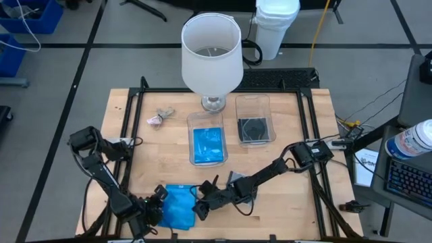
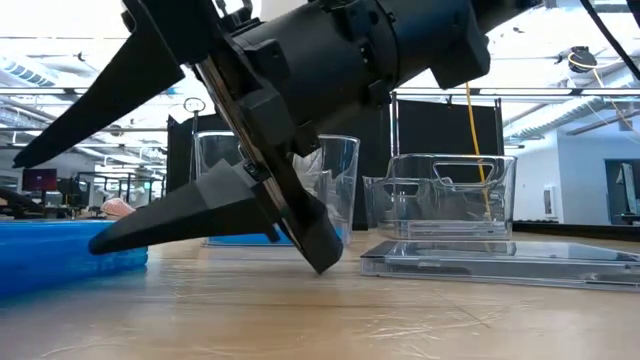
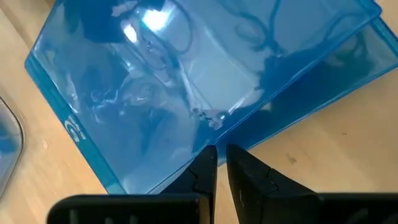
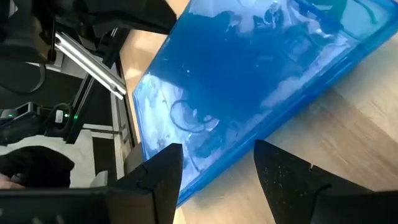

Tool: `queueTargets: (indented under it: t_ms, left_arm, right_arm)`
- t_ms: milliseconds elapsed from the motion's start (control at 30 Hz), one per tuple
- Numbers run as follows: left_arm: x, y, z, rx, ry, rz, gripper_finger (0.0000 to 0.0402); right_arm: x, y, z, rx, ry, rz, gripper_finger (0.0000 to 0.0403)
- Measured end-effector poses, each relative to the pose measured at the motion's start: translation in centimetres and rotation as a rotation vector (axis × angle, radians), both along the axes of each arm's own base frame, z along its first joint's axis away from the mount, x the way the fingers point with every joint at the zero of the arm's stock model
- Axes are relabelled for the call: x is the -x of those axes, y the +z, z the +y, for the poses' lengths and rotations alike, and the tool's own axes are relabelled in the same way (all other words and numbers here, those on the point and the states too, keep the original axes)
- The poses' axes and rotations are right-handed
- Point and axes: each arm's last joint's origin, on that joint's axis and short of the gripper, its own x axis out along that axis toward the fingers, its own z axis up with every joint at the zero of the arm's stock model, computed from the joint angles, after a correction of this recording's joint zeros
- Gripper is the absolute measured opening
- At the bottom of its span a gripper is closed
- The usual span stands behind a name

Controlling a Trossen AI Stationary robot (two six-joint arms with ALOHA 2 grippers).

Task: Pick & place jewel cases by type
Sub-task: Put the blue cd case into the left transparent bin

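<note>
Two bright blue jewel cases (image 1: pixel 179 206) lie stacked and skewed on the wooden table near its front edge. My left gripper (image 3: pixel 216 155) is shut, its tips at the stack's left edge. My right gripper (image 4: pixel 217 148) is open at the stack's right side and rolled onto its side. Its fingers stand on either side of the stack's edge (image 4: pixel 211 168); I cannot tell whether they touch it. A smoky grey jewel case (image 2: pixel 500 258) lies flat on the table under my right arm. My left gripper meets the edge of the upper blue case (image 3: pixel 205 140) with the tips of its shut fingers, slanting down from the table's left. Whether the tips only touch the edge or nip it does not show. The cases lie on the table.
Two clear tubs stand mid-table, one holding blue cases (image 1: pixel 207 145), the other dark cases (image 1: pixel 254 127). A tall white-shaded stemmed vessel (image 1: pixel 211 54) stands behind them, and a small pinkish lump (image 1: pixel 156 120) lies at the far left. A black frame (image 1: pixel 135 135) borders the table.
</note>
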Motion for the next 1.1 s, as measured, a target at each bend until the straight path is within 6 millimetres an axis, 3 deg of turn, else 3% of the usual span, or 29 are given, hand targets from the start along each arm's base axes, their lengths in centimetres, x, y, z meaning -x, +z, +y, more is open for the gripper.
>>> queueTargets:
  t_ms: [600, 933, 1100]
  left_arm:
    - [-0.8, -1.3, -0.7, 0.005, -0.030, -0.024, 0.0044]
    - [-0.8, -1.5, -0.8, 0.007, 0.005, -0.044, 0.0044]
    - [-0.7, -1.5, -0.8, 0.013, 0.013, -0.047, 0.0044]
  right_arm:
    - [-0.1, -0.1, 0.1, 0.030, 0.027, -0.027, 0.0187]
    - [1.6, 1.5, -0.8, 0.112, 0.022, 0.169, 0.0187]
    - [1.9, 1.7, -0.8, 0.070, 0.026, 0.217, 0.0187]
